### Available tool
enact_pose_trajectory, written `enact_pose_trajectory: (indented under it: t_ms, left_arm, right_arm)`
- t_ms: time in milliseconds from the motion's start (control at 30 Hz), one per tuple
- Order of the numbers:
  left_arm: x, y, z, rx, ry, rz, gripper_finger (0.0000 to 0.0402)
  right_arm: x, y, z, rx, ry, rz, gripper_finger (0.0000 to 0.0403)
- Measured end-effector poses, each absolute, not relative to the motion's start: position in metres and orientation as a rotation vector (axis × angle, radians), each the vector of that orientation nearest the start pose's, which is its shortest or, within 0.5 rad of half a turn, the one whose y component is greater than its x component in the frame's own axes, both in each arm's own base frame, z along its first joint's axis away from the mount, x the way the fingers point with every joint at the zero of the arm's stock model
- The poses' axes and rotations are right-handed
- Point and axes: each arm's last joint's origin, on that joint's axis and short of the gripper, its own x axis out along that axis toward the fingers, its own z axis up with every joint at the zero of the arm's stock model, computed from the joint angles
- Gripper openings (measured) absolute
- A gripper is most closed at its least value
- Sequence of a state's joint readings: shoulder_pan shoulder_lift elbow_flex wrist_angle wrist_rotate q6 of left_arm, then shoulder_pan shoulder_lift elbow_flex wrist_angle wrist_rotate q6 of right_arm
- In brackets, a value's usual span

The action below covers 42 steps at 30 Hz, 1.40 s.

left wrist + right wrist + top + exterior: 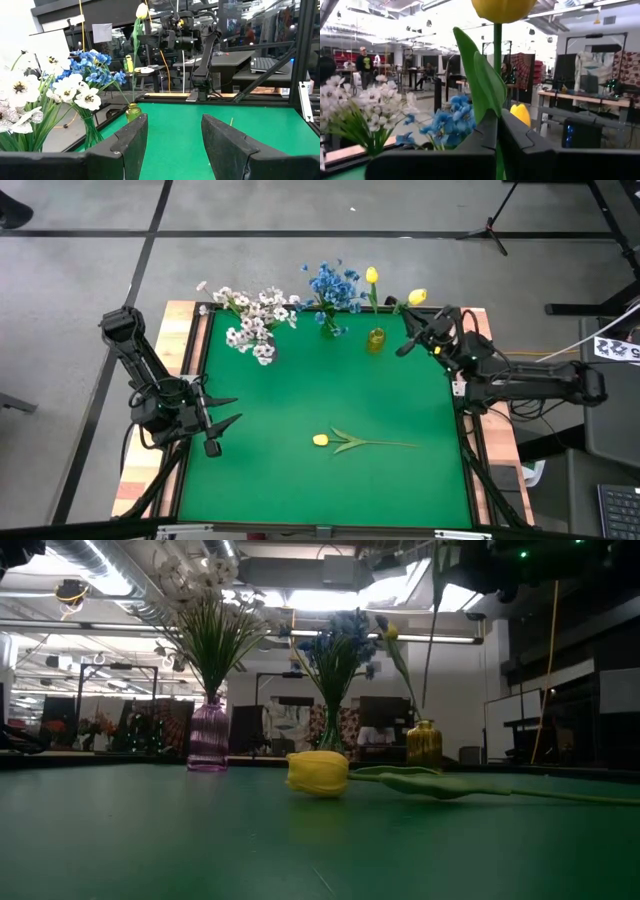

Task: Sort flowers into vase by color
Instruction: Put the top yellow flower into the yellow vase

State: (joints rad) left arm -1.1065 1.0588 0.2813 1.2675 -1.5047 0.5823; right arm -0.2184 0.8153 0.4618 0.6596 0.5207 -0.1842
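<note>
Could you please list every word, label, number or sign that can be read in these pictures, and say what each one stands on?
No text can be read in any view.
White tag beside the right arm, high view: dark marks, too small to read.
Pale sheets on the stands behind the table, left wrist view: too blurred to read.
Purple vase, gold vase, yellow tulip on the mat: no label visible.
</note>
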Motion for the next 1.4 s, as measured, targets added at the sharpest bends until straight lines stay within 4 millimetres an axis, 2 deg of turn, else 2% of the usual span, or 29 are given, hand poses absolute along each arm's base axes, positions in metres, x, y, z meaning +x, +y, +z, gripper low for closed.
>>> enact_pose_trajectory:
  t_ms: [433,633,1100,1400]
  left_arm:
    - [0.101,-0.138,0.237,0.094,-0.013,0.407,0.0182]
    - [0.101,-0.138,0.237,0.093,-0.013,0.407,0.0182]
    - [0.101,-0.138,0.237,0.093,-0.013,0.407,0.0182]
    - [0.101,-0.138,0.237,0.097,-0.011,0.408,0.0182]
  right_arm:
    - [0.180,-0.055,0.279,-0.116,-0.104,-0.790,0.0007]
    - [0.179,-0.054,0.287,-0.096,-0.200,-0.729,0.0007]
    - [0.173,-0.068,0.287,-0.120,-0.192,-0.792,0.0007]
    - [0.171,-0.071,0.293,-0.116,-0.259,-0.739,0.0007]
